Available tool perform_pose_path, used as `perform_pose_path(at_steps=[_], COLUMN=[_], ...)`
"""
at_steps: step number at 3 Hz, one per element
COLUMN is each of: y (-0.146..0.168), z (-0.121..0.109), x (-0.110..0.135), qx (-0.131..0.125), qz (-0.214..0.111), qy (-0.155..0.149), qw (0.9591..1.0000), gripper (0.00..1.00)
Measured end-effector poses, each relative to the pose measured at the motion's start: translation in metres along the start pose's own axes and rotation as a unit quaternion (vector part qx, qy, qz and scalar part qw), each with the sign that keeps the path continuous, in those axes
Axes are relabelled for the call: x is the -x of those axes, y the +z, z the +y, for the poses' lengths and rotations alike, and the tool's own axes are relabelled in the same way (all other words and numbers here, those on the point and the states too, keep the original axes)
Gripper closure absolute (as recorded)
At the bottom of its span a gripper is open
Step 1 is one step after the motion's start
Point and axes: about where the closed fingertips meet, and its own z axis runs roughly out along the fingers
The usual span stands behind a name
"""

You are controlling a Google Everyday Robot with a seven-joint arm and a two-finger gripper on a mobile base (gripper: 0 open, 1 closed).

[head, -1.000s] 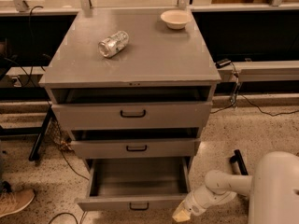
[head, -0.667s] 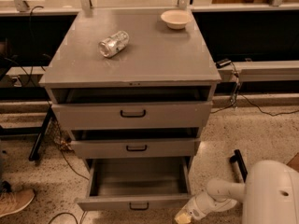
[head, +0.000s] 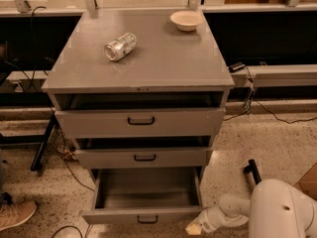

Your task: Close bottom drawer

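The bottom drawer (head: 143, 195) is standing pulled well out from the grey metal desk (head: 163, 63), its bare inside showing and its low front panel with the small black handle (head: 147, 219) reaching toward the camera. Above it, the middle drawer (head: 143, 157) and the taller top drawer (head: 141, 121) are sitting far further in, each showing a dark gap over its front.

The pincer (head: 195, 227) is hanging low at the right end of the bottom drawer's front panel, just beside its corner – whether it is touching the panel is not clear, and whether it is spread or closed cannot be told. The white arm (head: 233, 212) is reaching to it from the rounded body at the lower right.

On the desk top a crushed can (head: 120, 46) is lying on its side toward the left, and a pale bowl (head: 186, 20) is sitting near the back edge – well apart from the can. A shoe (head: 17, 214) is resting on the speckled floor (head: 277, 133) at the lower left.
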Motion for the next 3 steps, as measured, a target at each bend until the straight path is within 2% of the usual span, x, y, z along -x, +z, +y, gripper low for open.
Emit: perform_pose_path(at_steps=[1,2,3], y=[0.001,0.002,0.008], z=[-0.015,-0.015,-0.023], x=[0.015,0.015,0.027], qx=[-0.019,-0.019,-0.029], qz=[-0.020,-0.020,-0.047], qy=[0.000,0.000,-0.005], qw=[0.9996,0.9996,0.9985], gripper=[1.00,1.00,1.00])
